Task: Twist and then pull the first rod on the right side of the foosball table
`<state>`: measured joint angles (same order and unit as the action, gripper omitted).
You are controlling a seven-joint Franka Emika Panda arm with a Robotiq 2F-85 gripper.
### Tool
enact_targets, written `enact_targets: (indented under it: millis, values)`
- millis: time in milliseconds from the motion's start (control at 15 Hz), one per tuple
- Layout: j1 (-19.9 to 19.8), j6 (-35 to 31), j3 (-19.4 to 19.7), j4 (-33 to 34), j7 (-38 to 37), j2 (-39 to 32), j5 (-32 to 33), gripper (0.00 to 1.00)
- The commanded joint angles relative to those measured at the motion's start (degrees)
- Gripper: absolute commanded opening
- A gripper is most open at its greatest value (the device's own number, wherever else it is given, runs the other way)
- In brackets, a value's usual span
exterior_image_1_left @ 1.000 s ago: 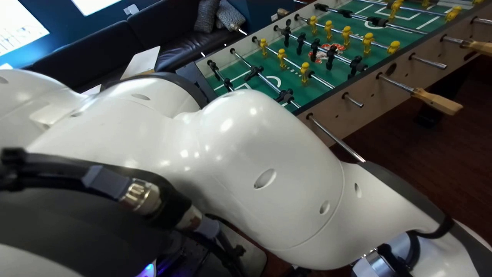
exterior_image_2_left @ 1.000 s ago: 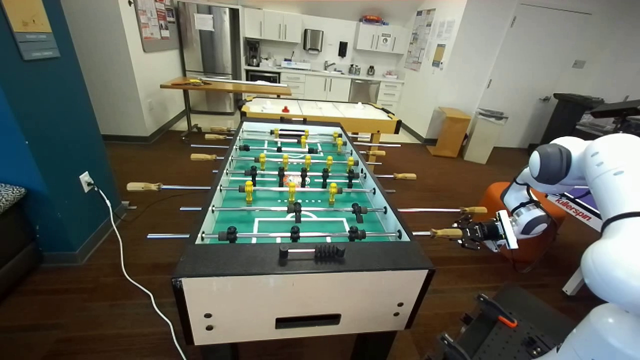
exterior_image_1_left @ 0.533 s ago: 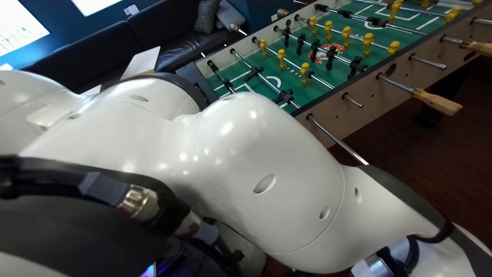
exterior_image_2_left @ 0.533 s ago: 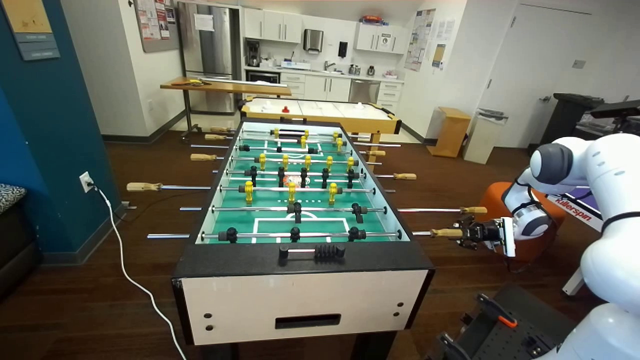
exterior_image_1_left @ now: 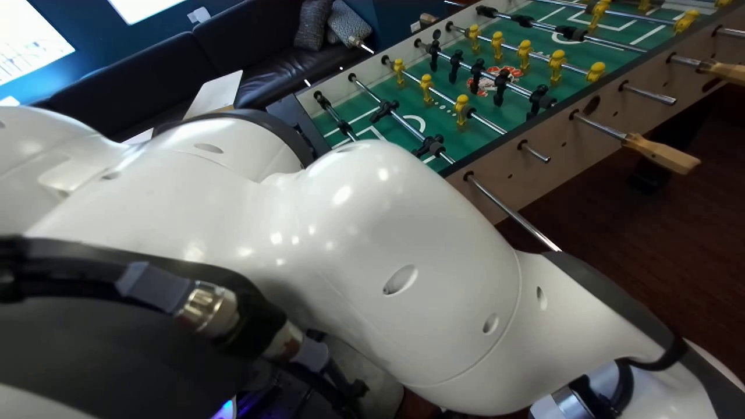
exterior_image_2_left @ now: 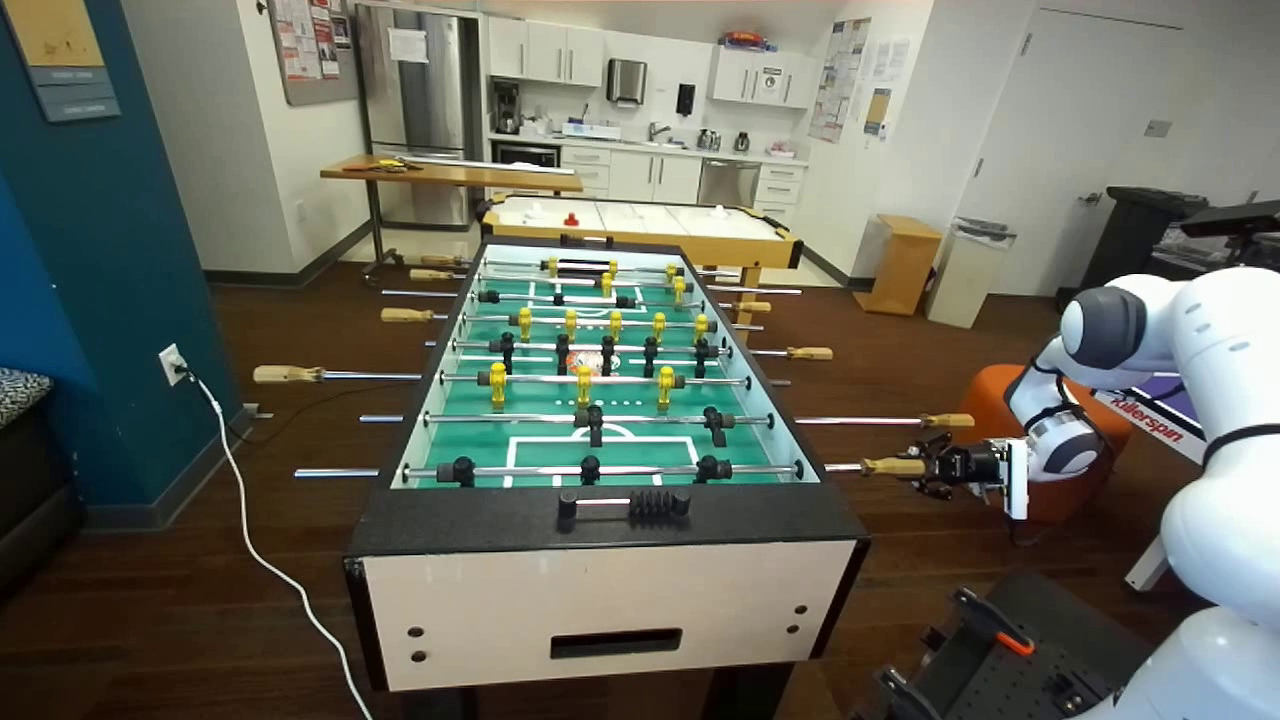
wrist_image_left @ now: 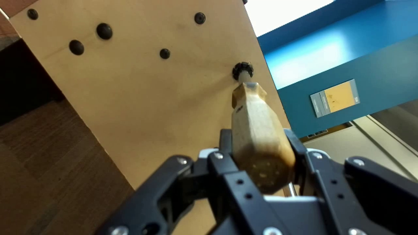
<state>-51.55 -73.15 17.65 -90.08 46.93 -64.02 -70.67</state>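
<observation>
Clearly, you can read "killerspin" in red on the white edge of a purple panel, at 3 o'clock in an exterior view. In your wrist view, the wall plaque near 3 o'clock has print too small to read. Your claw is clamped on the tan wooden handle of the first rod, the foosball table's endmost; that handle lies at 4 o'clock. Silver, the rod carries three black player figures. Only the wrist view gives you the handle's facets and darker brown end. In an exterior view your white Panda arm hides the handle, and a dark sofa sits at 10 o'clock.
</observation>
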Motion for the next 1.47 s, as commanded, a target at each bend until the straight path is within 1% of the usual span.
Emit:
enact_targets:
  millis: [0,333,733,800,867,933,1133,1200,1400]
  values:
    - [-0.42,-2.39,-0.78,-0.3,7.11,1.24,1.62,0.15]
    - [0.37,-2.9,-0.33,-2.09,19.29,3.28,2.79,0.15]
    - [0.45,-3.75,-0.28,-3.41,33.25,4.04,1.89,0.15]
    - [0.42,-3.96,-0.27,-3.65,35.66,4.09,1.57,0.65]
    - [0.46,-4.53,-0.13,-4.19,37.93,4.4,1.3,0.67]
    - [0.51,-5.62,0.03,-4.71,40.36,5.06,1.3,0.72]
    - [1.11,-11.76,0.92,-8.29,46.44,9.07,1.05,0.95]
    - [1.47,-14.35,1.25,-9.94,48.0,10.61,0.73,1.0]
    - [3.12,-23.54,2.05,-16.67,51.54,16.45,-0.22,1.0]
